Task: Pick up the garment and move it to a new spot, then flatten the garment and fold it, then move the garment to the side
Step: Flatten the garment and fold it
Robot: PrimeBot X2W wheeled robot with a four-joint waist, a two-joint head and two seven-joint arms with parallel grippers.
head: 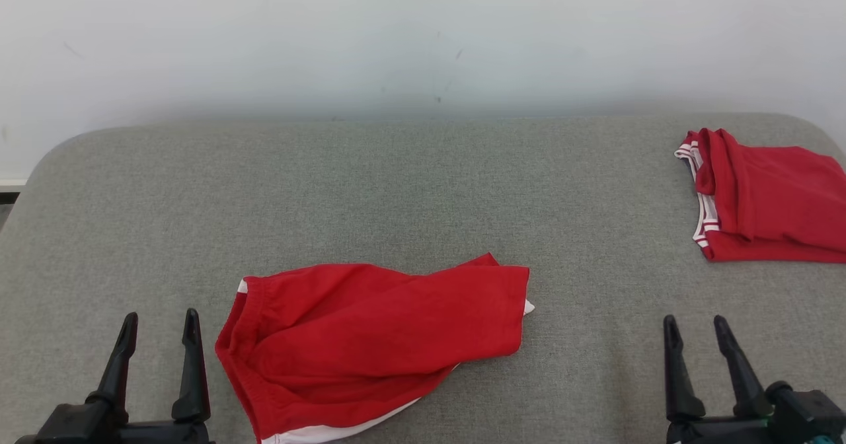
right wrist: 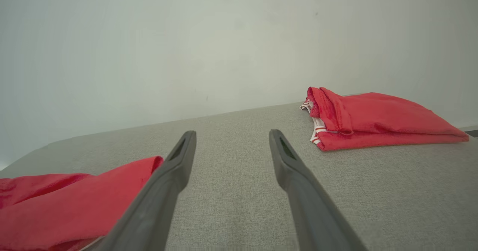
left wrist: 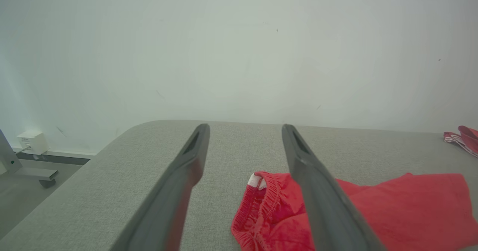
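Left claw [head: 160,318] open, empty; right claw [head: 695,323] open too. Red shorts [head: 370,338] lie rumpled on desk [head: 396,186] near front, between claws. Likely flattening, folding, moving aside remain. Folded red garment [head: 767,196] sits far right.

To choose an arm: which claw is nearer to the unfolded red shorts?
Left. The left claw stands just beside the waistband of the shorts; the right claw is farther off, beyond their leg end.

Head view looks down at grey surface [head: 423,186]; wrist views low, sharing red shorts [head: 370,338].
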